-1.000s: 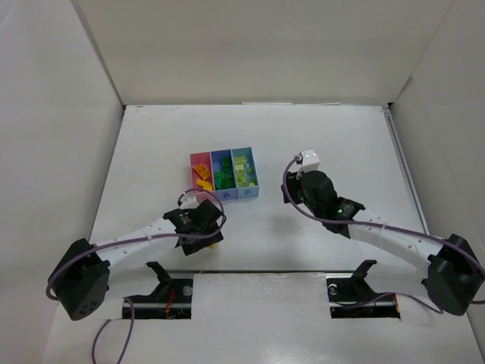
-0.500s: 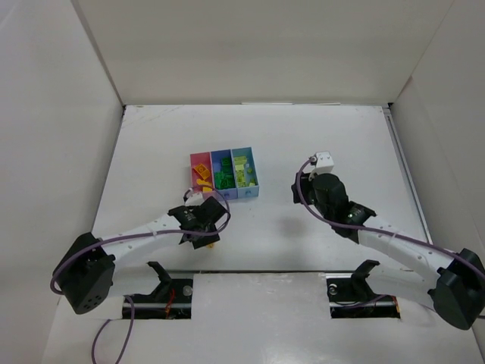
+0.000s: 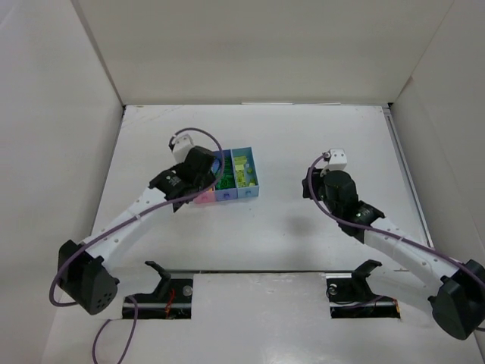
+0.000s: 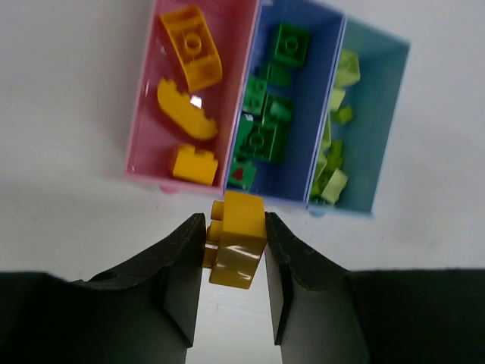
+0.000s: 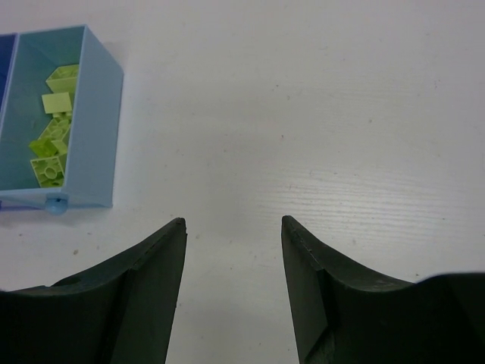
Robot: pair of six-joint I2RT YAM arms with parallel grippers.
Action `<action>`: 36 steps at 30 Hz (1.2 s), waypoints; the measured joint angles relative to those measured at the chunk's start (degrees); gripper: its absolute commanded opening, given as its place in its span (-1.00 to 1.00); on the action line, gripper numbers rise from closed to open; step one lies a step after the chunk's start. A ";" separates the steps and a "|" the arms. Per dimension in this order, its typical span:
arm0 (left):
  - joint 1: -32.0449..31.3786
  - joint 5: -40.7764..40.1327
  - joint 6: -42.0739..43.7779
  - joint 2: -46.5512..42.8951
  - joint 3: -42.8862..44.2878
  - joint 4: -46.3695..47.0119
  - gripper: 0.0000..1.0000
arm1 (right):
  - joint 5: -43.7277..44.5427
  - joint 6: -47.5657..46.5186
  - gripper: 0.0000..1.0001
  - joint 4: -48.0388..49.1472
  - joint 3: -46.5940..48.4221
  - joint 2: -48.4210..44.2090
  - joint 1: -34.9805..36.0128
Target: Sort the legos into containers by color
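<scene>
1. Above the pink bin's [image 4: 233, 106] near end, left jaws clamp an orange-yellow brick [image 4: 236, 241]
2. Beside the light blue bin [image 5: 95, 129], right jaws hang parted, empty
3. Dark green bricks [image 4: 261, 140] lie in the middle bin [image 4: 314, 76]

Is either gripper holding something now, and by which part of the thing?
The left gripper holds an orange-yellow lego, pinched by its two opposite sides. The right gripper is open and holds nothing.

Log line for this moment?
left gripper: shut on orange brick, at pink bin | right gripper: open, empty, over table
</scene>
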 measured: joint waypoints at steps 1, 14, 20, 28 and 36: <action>2.36 -0.02 1.60 1.20 1.53 1.22 -0.53 | 0.00 -0.07 0.17 -0.07 0.00 -0.04 -0.37; 11.65 0.04 12.90 21.22 11.76 6.86 -0.16 | 0.04 -0.20 0.17 -2.82 0.13 -1.22 -5.55; 12.63 -0.42 13.99 23.54 13.81 6.27 0.70 | 0.07 -0.20 0.22 -3.50 0.13 -1.62 -6.38; 12.57 0.39 14.03 18.29 13.05 6.27 1.00 | 0.17 -0.66 0.99 -5.07 0.59 -1.64 -7.28; 10.71 0.15 10.84 -5.35 1.97 7.98 1.00 | 0.17 -1.70 0.99 -9.03 4.15 -1.66 -8.52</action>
